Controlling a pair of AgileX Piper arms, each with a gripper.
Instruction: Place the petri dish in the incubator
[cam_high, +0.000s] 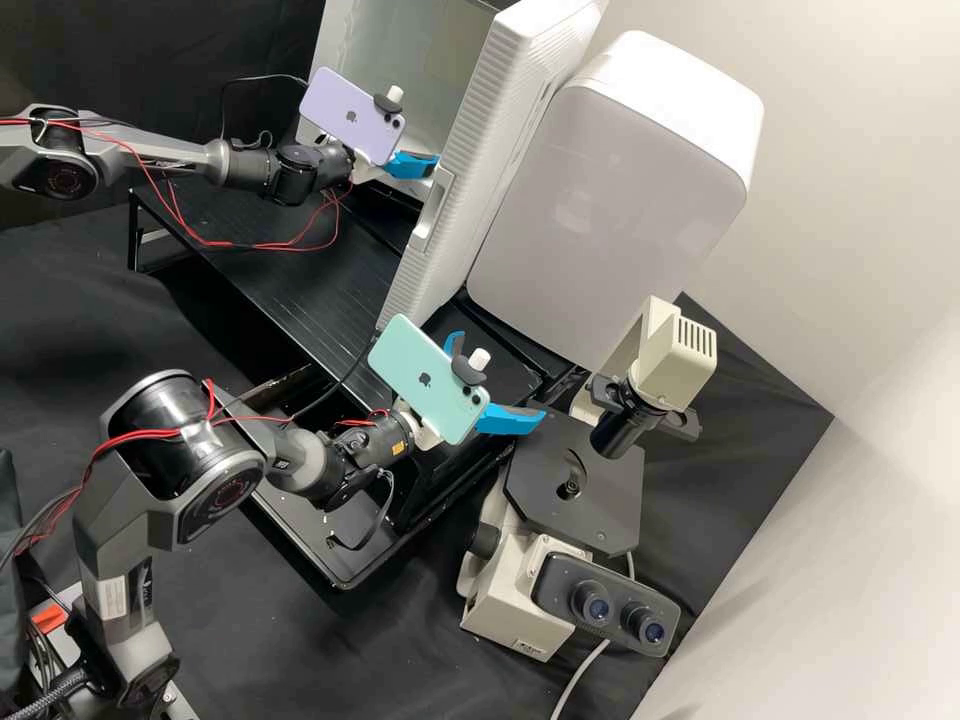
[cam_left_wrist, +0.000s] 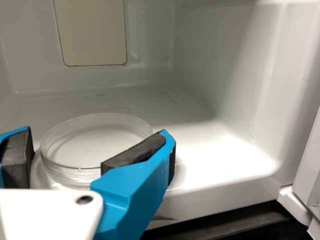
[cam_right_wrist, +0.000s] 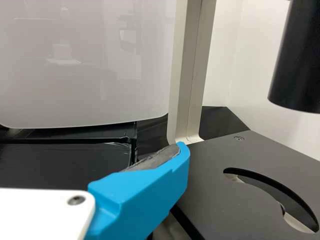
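Nearest us, the right hand (cam_high: 515, 418) hangs just over the microscope (cam_high: 520, 600), above its flat, matt black stage (cam_high: 575, 480); it is wide open. Farther back and to the left, the left hand (cam_high: 412, 163) sits in the mouth of the incubator (cam_left_wrist: 225, 75), a white chamber of smooth moulded plastic with rounded corners; the hand is spread wide, its dark rubbery pads (cam_left_wrist: 132, 152) on either side of the petri dish (cam_left_wrist: 92, 145); the dish lies flat on the chamber floor, near the front lip; whether the pads touch its rim we cannot tell. The dish is clear, round, shallow and thin-walled; we judge it light, stiff and slick, likely to crack under a hard squeeze; the place to take it is across the side wall, on opposite points, gently and level. On the far wall there's a flat beige panel (cam_left_wrist: 90, 32).
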